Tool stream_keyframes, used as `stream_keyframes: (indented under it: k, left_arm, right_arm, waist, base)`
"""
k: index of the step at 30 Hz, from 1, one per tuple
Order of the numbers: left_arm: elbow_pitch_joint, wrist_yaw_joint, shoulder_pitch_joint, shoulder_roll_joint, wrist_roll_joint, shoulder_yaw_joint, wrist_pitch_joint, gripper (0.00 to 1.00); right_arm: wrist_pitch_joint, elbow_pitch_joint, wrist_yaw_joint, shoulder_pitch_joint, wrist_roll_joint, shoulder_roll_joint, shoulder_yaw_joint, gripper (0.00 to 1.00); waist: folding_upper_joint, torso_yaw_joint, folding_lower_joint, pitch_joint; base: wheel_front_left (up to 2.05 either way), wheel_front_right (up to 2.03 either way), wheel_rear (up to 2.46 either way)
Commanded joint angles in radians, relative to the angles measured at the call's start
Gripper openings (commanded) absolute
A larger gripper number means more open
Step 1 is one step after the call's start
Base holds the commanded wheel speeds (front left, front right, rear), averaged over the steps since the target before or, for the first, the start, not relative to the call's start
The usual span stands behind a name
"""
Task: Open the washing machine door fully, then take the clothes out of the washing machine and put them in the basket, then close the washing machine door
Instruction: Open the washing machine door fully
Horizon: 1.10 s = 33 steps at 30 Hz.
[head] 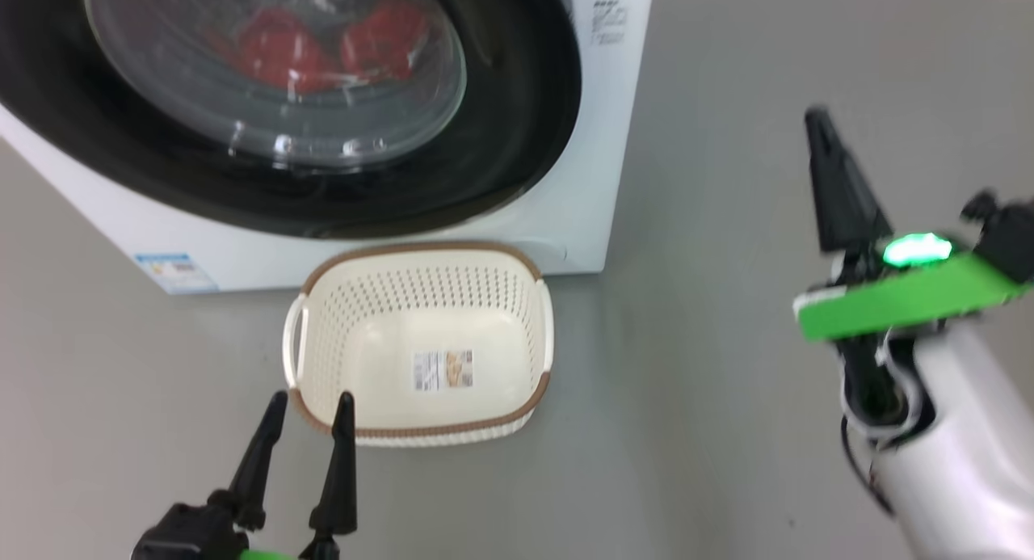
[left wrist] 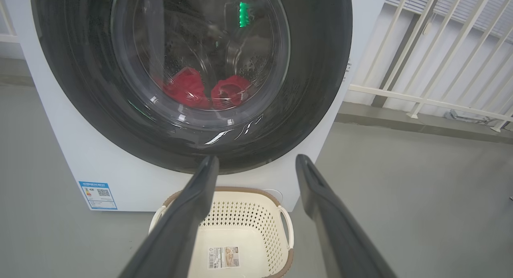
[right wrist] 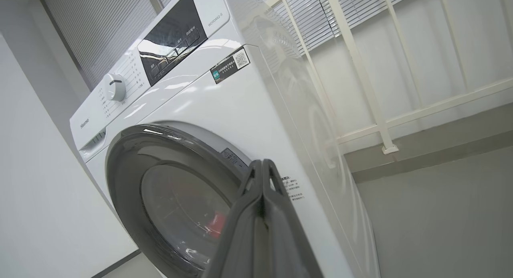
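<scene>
The big white washing machine (head: 618,124) stands on the grey floor (head: 695,398). It has a round knob (right wrist: 115,86) and a dark panel on top of its front. The washing machine door (head: 525,115) is shut flat against the front. Its wide black ring shines, and the clear glass bowl sits in the middle.

The basket (head: 420,251) sits on the floor just in front of the machine, right under the door. It is cream with little holes and a brown rim.

The right arm is pale and thick, with a bright green band (head: 905,305) at the wrist (a small green light glows on it). This arm reaches up from the lower right and holds its hand high in the air, off to the right of the machine. The right gripper (head: 817,122) points up toward the front of the machine. Its two dark fingers are pressed tight together with nothing between them.

The left gripper (head: 312,400) is down low, by the near left corner of the basket. Its two fingers point toward the machine and stand wide apart. It holds nothing.

The clothes (head: 283,55) are inside the machine, behind the glass. They look like two red lumps lying at the bottom of the drum.

A small blue sticker (head: 176,271) is on the machine's lower left corner, and a paper label (head: 443,370) lies on the basket's bottom.
</scene>
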<state>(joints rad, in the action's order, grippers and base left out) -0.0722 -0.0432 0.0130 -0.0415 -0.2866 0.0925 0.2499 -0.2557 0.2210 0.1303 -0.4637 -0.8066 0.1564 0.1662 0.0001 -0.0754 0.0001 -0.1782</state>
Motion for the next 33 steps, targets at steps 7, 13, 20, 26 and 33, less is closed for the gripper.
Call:
stream_keyframes:
  k: [7,13,20,26,33]
  left_arm:
    - [0.022,0.0,0.074,-0.009,-0.021,-0.01,0.012,1.0]
    - [0.02,-0.005,0.112,-0.009,-0.026,0.007,0.012,1.0]
    - [0.018,-0.007,0.147,-0.009,-0.036,0.03,0.012,1.0]
    - [0.018,-0.009,0.175,-0.009,-0.044,0.046,0.012,1.0]
    - [0.019,-0.011,0.205,-0.009,-0.051,0.061,0.012,1.0]
  right_arm:
    - [-0.006,-0.001,0.0,-0.166,-0.074,0.055,0.069,0.0]
    - [0.007,0.03,0.0,-0.286,-0.222,0.117,0.166,0.0]
    - [0.088,0.041,0.0,-0.421,-0.396,0.215,0.275,0.0]
    - [0.227,0.015,0.0,-0.52,-0.596,0.265,0.307,0.0]
    - [0.38,0.01,0.0,-0.607,-0.774,0.289,0.278,0.0]
  waist:
    - [-0.0001,-0.059,0.0,-0.119]
    - [-0.0001,-0.086,0.0,-0.176]
    - [-0.0001,-0.116,0.0,-0.233]
    - [-0.0001,-0.132,0.0,-0.286]
    - [-0.0001,-0.144,0.0,-0.335]
  base:
    - [0.0,0.0,0.0]
    - [0.0,0.0,0.0]
    - [0.0,0.0,0.0]
    - [0.0,0.0,0.0]
    - [0.0,0.0,0.0]
